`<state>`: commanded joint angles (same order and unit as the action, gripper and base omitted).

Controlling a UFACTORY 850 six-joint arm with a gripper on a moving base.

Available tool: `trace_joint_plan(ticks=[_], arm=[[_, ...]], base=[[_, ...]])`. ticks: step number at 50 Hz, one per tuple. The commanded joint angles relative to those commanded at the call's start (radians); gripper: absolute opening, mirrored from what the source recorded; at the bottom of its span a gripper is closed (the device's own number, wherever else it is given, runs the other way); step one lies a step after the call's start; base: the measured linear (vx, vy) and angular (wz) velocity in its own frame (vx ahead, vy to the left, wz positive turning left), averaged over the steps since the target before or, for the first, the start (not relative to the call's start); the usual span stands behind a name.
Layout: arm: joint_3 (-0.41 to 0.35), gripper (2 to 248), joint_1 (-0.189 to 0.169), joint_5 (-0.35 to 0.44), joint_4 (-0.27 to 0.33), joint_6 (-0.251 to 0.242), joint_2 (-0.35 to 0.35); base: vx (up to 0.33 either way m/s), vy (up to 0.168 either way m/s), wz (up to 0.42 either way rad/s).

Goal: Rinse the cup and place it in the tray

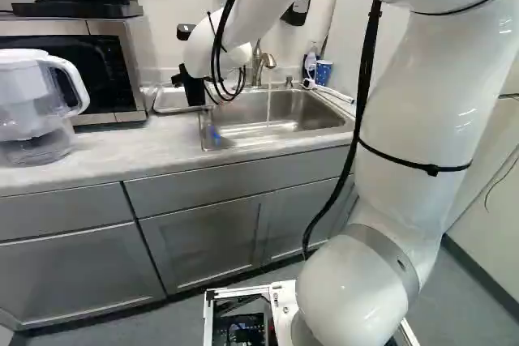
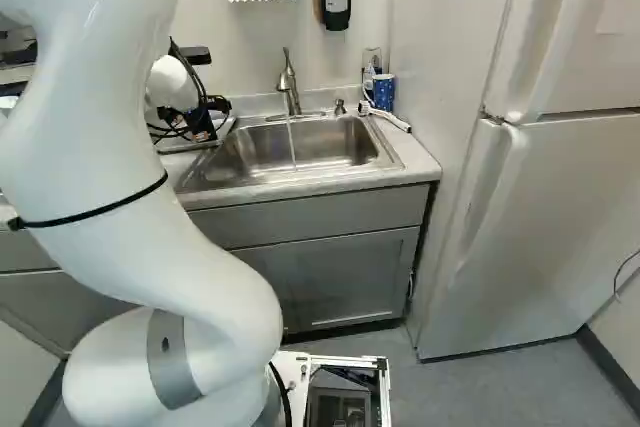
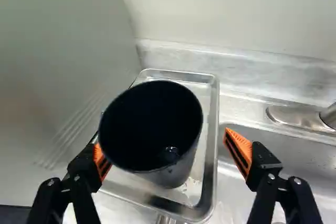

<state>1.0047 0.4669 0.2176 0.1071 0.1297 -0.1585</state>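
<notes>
The gripper [image 3: 168, 151] stands spread; the cup [image 3: 149, 121], within the tray's rim [image 3: 213, 129], looks stiff, probably slippery, best held by its sides.

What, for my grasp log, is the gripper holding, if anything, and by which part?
Nothing: the gripper is open, and the dark cup sits in the metal tray.

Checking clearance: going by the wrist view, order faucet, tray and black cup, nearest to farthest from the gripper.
1. Black cup: rim up close by one orange pad, between the open fingers.
2. Tray: just below, under the cup.
3. Faucet: farthest, at the back of the sink, out past the other finger.
</notes>
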Motion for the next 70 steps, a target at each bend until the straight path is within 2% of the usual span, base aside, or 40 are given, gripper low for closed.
trace_joint_plan(ticks=[70], arm=[[0.035, 247, 0.0, 0.0, 0.0, 0.0, 0.093]], base=[[0.0, 0.0, 0.0]])
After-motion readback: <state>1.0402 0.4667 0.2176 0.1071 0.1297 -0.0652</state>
